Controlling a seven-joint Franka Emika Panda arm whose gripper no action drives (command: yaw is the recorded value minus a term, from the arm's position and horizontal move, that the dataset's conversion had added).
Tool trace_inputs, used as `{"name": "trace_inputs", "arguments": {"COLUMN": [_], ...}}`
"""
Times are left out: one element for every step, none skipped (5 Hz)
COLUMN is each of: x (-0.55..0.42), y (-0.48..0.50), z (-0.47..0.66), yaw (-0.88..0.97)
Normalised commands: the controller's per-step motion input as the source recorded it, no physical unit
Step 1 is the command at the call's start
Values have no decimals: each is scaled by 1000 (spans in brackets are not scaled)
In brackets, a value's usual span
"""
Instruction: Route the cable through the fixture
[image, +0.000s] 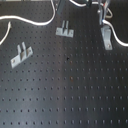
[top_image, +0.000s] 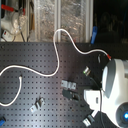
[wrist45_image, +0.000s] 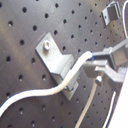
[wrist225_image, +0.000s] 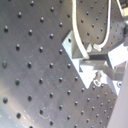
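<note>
The cable (top_image: 56, 47) is a thin white cord looping across the black board in the second exterior view. My gripper (wrist45_image: 95, 62) is shut on the cable (wrist45_image: 75, 75) right beside the fixture (wrist45_image: 56, 61), a small grey metal bracket. The cord lies across the bracket's raised top; whether it sits inside the fork I cannot tell. In the first exterior view the gripper (image: 102, 16) hangs just above the fixture (image: 105, 36) at the first exterior view's right. The second wrist view shows the cable (wrist225_image: 74, 22) running to the fixture (wrist225_image: 75, 47).
Two wider two-pronged brackets (image: 64, 31) (image: 21, 54) stand on the perforated board (image: 70, 95), to the left of the fixture in the first exterior view. Clear bins (top_image: 60, 12) line the board's far edge in the second exterior view. The arm's white body (top_image: 115, 85) hides part of the board.
</note>
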Motion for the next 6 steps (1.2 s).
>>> {"name": "trace_inputs", "arguments": {"x": [-78, -99, -135, -57, -68, -178], "y": [0, 5, 14, -35, -130, -114], "z": [126, 224, 217, 85, 10, 2], "yaw": [194, 194, 174, 49, 0, -49]}}
